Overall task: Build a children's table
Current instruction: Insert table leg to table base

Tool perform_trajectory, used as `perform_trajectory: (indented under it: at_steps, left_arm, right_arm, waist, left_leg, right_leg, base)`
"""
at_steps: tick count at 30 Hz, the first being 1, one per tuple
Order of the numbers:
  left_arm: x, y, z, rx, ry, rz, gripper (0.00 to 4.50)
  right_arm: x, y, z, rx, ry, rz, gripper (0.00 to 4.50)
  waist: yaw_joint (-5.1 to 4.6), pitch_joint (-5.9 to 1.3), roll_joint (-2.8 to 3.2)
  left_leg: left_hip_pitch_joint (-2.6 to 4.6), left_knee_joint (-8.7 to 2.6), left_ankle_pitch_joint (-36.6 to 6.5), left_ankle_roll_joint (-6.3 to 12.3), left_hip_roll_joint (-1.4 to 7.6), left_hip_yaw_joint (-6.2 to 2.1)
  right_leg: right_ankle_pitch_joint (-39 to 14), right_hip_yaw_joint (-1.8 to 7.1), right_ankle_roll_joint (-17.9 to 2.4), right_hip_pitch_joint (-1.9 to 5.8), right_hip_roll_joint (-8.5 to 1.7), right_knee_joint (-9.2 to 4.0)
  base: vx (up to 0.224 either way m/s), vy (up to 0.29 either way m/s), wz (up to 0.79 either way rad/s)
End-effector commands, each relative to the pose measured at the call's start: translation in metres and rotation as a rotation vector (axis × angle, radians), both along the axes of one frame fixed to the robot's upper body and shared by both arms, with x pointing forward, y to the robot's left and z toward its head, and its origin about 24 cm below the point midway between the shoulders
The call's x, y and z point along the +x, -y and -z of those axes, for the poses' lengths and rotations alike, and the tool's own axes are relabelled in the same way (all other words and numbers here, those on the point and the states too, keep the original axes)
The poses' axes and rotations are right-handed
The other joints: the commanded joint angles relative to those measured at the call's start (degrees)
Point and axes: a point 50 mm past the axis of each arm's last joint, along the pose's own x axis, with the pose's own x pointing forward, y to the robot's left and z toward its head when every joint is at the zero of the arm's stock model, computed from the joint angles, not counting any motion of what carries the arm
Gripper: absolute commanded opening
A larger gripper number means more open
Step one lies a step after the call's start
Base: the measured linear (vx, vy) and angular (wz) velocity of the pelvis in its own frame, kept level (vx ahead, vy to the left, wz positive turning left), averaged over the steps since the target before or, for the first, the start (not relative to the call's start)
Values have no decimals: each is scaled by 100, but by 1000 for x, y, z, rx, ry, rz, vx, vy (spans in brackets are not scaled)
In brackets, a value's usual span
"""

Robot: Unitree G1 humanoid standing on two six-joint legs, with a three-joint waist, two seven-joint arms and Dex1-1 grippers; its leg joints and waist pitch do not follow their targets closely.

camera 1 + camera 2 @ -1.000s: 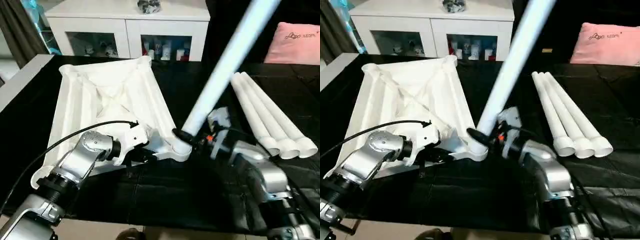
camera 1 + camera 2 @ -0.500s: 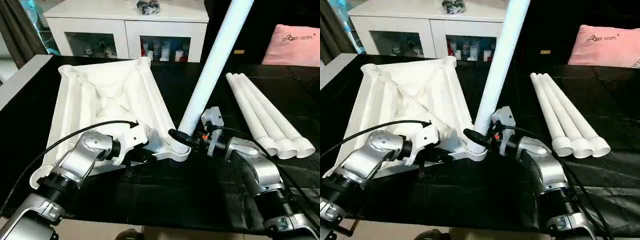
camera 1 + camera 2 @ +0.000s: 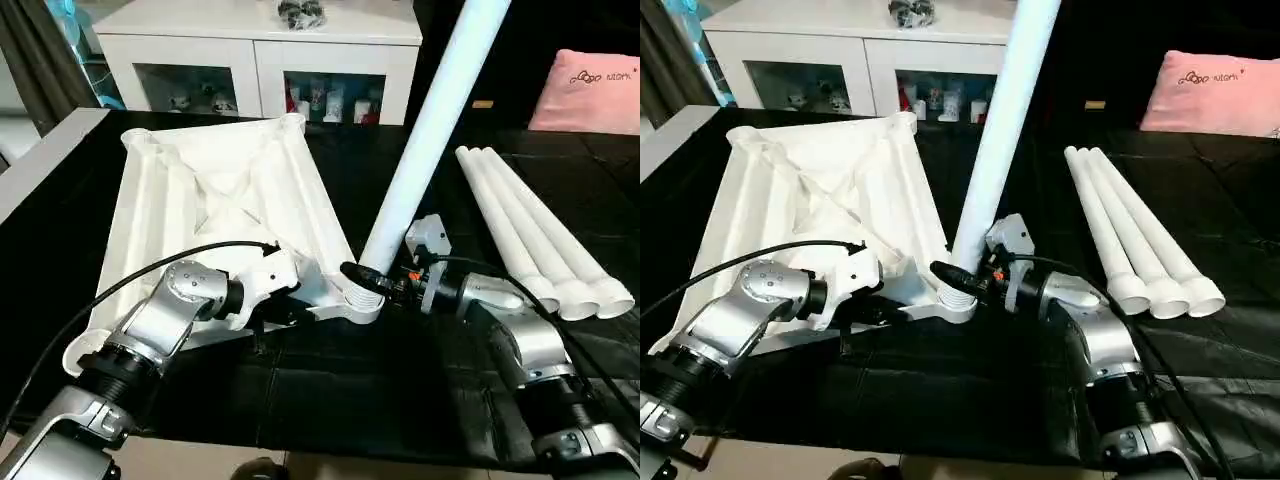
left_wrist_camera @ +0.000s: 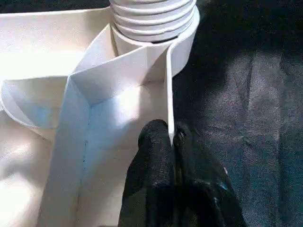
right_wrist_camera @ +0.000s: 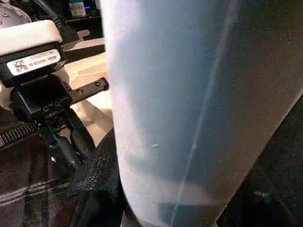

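Observation:
The white tabletop (image 3: 220, 200) lies upside down on the black table, ribbed side up. A white leg (image 3: 430, 130) stands in its near right corner socket (image 3: 352, 303), leaning up and to the right, its ridged end (image 4: 154, 21) seated in the socket. My right gripper (image 3: 376, 283) is shut on this leg just above the socket; the tube (image 5: 189, 109) looms close in the right wrist view. My left gripper (image 4: 171, 139) is shut on the tabletop's thin edge wall (image 4: 168, 90) beside that socket. Three more legs (image 3: 530, 230) lie side by side at the right.
A white glass-door cabinet (image 3: 260, 60) stands behind the table. A pink cushion (image 3: 600, 90) lies at the back right. A black cable (image 3: 150, 265) arcs over my left forearm. Black cloth (image 3: 340, 390) covers the near table.
The leg has swung from a strong lean to the right to steeper, with its foot staying at the corner socket; my right gripper went with it. The left gripper has kept its grip.

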Motion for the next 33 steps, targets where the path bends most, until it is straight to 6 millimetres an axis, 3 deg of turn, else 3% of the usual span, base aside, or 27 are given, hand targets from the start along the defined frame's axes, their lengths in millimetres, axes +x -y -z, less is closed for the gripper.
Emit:
perform_trajectory:
  at_steps: [1,9,10,15,18,22,25,28,30,33]
  left_arm:
    - [2,7,-10,-54,38,22,0]
    - [5,7,-12,-77,35,-11,0]
    - [6,6,-13,-79,35,-18,0]
    - [9,6,-14,-82,42,-42,0]
    - [13,5,-14,-85,49,-64,0]
    - [15,5,-15,-86,53,-73,0]
    - [16,5,-15,-84,55,-73,0]
    - [16,5,-14,-81,56,-73,0]
    - [16,5,-13,-79,58,-73,0]
    - [16,4,-12,-76,59,-73,0]
  right_arm:
    - [-5,-1,18,-45,-78,0,193]
    - [-3,11,22,80,-126,141,193]
    - [-5,15,24,122,-140,182,193]
    - [-19,23,36,146,-155,242,193]
    - [-28,24,43,152,-158,262,193]
    - [-46,21,59,60,-143,257,193]
    - [-49,19,62,-22,-103,222,193]
    - [-47,17,59,-80,-69,182,193]
    - [-43,14,55,-133,-40,119,193]
    - [-39,11,52,-163,-27,60,193]
  waist:
    - [-14,-350,-72]
    - [-27,-352,-58]
    - [-19,-354,-19]
    - [-1,-364,-23]
    - [26,-353,2]
    - [93,-354,13]
    - [88,-331,-2]
    - [88,-325,-24]
    - [77,-330,-78]
    - [77,-307,-66]
  left_leg:
    - [194,-444,-1319,145,502,-265]
    - [194,-456,-1373,132,501,-271]
    - [196,-455,-1387,121,503,-278]
    - [198,-474,-1389,111,515,-275]
    - [218,-478,-1530,67,514,-275]
    - [231,-506,-1642,0,528,-291]
    - [232,-519,-1771,-51,522,-290]
    - [235,-526,-1781,-32,524,-298]
    - [220,-522,-1687,9,521,-290]
    - [222,-508,-1697,60,513,-283]
  right_leg:
    - [-1126,306,-1188,117,-622,-532]
    - [-1106,307,-1214,114,-623,-537]
    - [-1105,311,-1216,113,-633,-536]
    - [-905,304,-1191,109,-617,-531]
    - [-1085,314,-1169,87,-632,-557]
    - [-1263,321,-1044,83,-645,-584]
    - [-1495,328,-988,72,-653,-614]
    - [-1662,336,-931,81,-656,-631]
    - [-1568,330,-941,94,-644,-618]
    - [-1793,339,-920,79,-662,-652]
  base:
    - [0,0,0]
    - [0,0,0]
    - [0,0,0]
    - [0,0,0]
    - [0,0,0]
    - [0,0,0]
    - [0,0,0]
    - [0,0,0]
    - [0,0,0]
    - [0,0,0]
